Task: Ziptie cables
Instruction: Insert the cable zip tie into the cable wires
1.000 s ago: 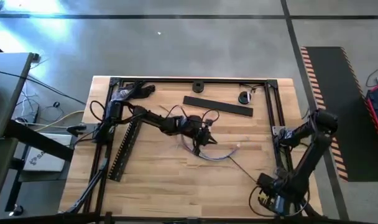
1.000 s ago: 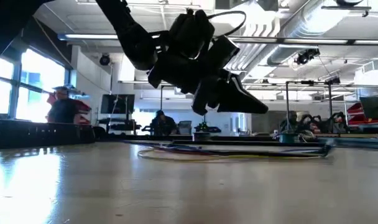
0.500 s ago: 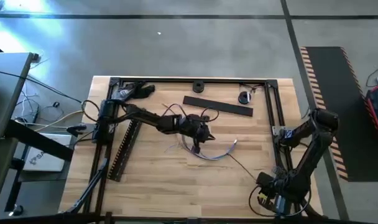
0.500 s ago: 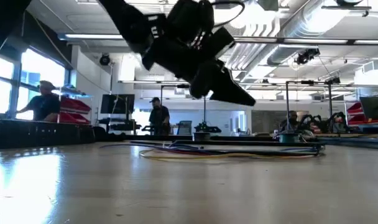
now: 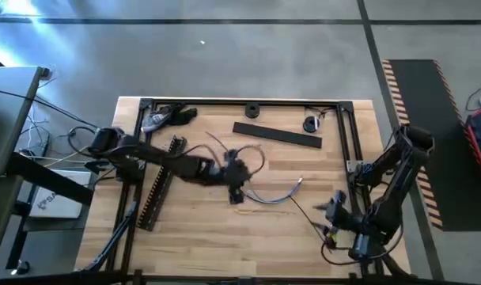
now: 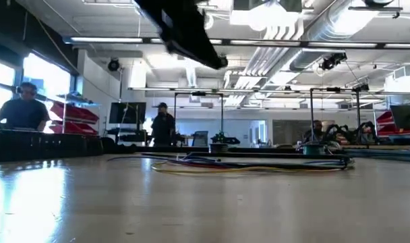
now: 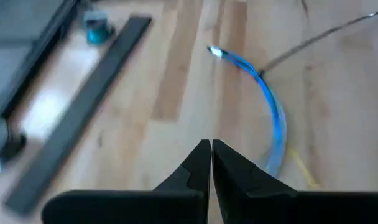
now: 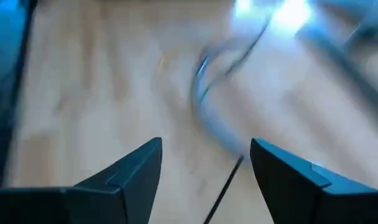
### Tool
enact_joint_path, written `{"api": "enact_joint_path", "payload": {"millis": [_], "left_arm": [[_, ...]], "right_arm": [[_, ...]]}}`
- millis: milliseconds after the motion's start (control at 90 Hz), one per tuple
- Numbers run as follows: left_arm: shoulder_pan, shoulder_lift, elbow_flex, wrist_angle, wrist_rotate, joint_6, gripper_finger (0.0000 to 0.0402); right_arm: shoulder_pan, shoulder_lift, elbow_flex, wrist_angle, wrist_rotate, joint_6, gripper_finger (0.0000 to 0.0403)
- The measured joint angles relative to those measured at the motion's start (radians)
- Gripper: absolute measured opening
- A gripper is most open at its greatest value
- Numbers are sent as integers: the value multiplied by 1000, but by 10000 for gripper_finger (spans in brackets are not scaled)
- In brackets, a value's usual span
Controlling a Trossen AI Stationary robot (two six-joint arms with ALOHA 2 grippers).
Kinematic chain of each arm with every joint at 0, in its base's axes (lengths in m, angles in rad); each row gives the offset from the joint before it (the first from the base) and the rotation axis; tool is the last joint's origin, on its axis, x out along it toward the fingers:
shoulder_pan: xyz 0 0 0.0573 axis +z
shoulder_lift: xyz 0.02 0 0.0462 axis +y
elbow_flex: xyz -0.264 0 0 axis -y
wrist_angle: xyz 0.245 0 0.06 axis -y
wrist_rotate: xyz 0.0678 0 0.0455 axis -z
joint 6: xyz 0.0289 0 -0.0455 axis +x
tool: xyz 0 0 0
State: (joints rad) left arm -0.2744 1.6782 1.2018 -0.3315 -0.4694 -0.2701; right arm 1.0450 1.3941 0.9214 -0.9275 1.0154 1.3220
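Note:
The cables (image 5: pixel 274 196) lie as a thin curved bundle on the wooden table's middle, also seen low across the table as the cables (image 6: pixel 245 164). In the left wrist view the cables (image 7: pixel 271 106) look blue. My left gripper (image 5: pixel 236 195) hangs shut above the bundle's left end, touching nothing, its own view showing the left gripper (image 7: pixel 211 155) with fingertips together. My right gripper (image 5: pixel 333 207) is near the table's right front, open, facing the cables (image 8: pixel 206 106), with the right gripper (image 8: pixel 204 168) holding nothing between its fingers.
A thin black strand (image 5: pixel 308 215) runs from the bundle toward my right gripper. A slotted black strip (image 5: pixel 157 190) lies at the left and a flat black strip (image 5: pixel 277 134) at the back. Black frame rails (image 5: pixel 353 142) border the table. People stand in the room behind.
My left gripper has risen away from the table and drawn back toward the table's left and near edges, staying shut. My right arm has swung from the near right corner toward the cables. The bundle's looped left part has shifted and now lies flatter.

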Motion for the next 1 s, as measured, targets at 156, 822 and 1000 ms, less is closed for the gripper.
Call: {"api": "enact_joint_path", "payload": {"millis": [156, 822, 1000], "left_arm": [[-99, -6, -14, -129, -11, -292, 0], [156, -10, -285, -47, 13, -344, 0], [163, -21, -285, -117, -19, -342, 0]], "right_arm": [[-142, 8, -67, 108, 7, -39, 227], [-757, 306, -204, 1031, -499, -699, 204], [-830, 471, -117, 1072, -637, -762, 171]]}}
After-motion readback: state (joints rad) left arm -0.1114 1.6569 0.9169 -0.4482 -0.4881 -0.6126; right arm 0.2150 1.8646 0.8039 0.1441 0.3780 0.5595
